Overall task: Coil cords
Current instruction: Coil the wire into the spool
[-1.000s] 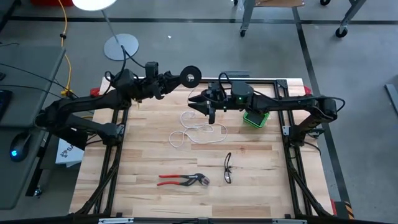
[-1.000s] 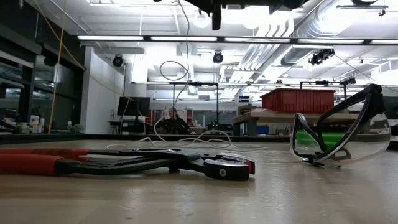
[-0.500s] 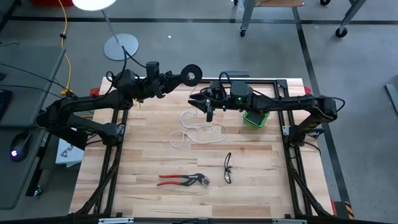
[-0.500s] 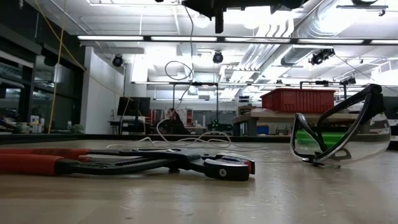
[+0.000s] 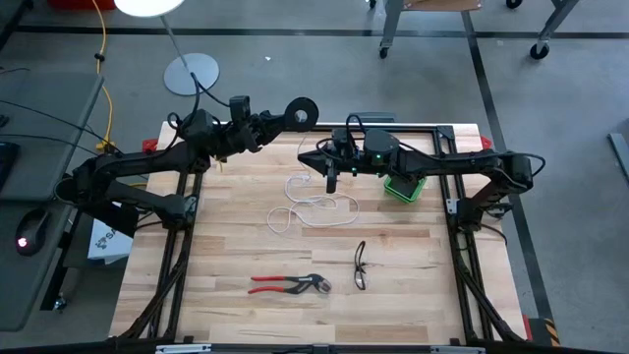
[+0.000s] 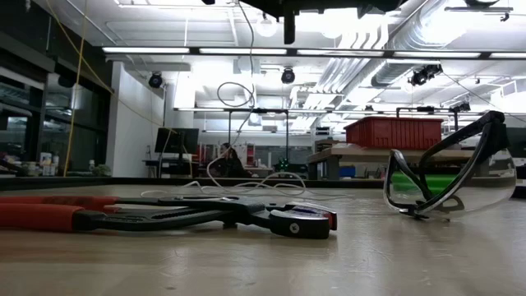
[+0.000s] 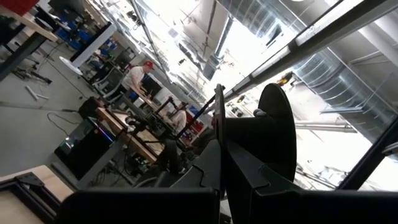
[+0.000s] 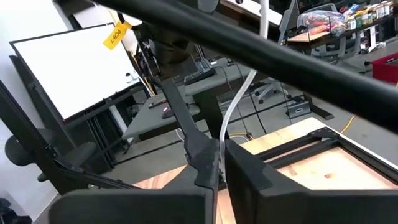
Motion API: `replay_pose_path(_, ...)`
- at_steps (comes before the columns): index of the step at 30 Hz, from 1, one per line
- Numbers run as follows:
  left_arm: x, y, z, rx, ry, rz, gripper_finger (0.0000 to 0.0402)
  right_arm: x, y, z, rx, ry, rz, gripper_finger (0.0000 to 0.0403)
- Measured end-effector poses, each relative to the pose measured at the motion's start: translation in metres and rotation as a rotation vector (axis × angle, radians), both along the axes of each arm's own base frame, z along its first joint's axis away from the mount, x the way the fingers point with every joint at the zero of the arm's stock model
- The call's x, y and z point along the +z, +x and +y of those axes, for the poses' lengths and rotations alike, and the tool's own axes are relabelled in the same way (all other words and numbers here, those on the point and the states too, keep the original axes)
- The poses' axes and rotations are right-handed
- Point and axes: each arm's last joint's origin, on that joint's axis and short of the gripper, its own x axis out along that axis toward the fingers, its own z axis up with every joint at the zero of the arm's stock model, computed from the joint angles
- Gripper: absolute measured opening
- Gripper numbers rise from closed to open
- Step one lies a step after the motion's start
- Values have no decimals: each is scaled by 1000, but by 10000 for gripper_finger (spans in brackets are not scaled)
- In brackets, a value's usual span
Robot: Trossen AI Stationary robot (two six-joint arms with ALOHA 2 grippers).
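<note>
The thin white cord (image 5: 316, 207) lies in loose loops on the wooden table; one strand rises from them, with a loop (image 6: 234, 94) hanging in the air. Above the table's far middle, my right gripper (image 5: 314, 155) points level toward the table's left edge, shut on that raised strand (image 8: 231, 111). Just left of it and higher, my left gripper (image 5: 285, 119) is shut on the small black spool (image 5: 303, 112), whose two round discs (image 7: 277, 134) show in the left wrist view. My left gripper pinches the spool's thin nearer disc (image 7: 219, 121), seen edge-on, between its two fingers. The spool is lifted well clear of the table. My right gripper pinches a single strand of the cord (image 8: 222, 140) between its two fingers, which lie level and across it. The strand runs on upward past the fingers and hangs down to the loops on the table.
Red-handled pliers (image 5: 288, 285) and clear safety glasses (image 5: 361, 265) lie on the near part of the table. A green object (image 5: 403, 187) sits under my right arm. The table's black frame rails (image 5: 432, 129) run along the far edge.
My right gripper has shut on the raised cord strand without shifting its place. The loop hanging in the air has swung a little.
</note>
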Motion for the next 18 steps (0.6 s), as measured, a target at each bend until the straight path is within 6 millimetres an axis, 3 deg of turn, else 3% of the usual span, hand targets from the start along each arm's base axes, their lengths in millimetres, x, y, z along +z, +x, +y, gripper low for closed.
replay_pose_path(5, 0, 0, 0, -1, 0, 0, 0, 0, 0, 1, 4, 22, -1, 54)
replay_pose_path(13, 0, 0, 0, -6, -13, -3, 0, 0, 1, 6, -20, 18, 0, 164)
replay_pose_path(18, 0, 0, 0, -2, -31, -8, 0, -8, 5, 6, -32, 49, 28, 182)
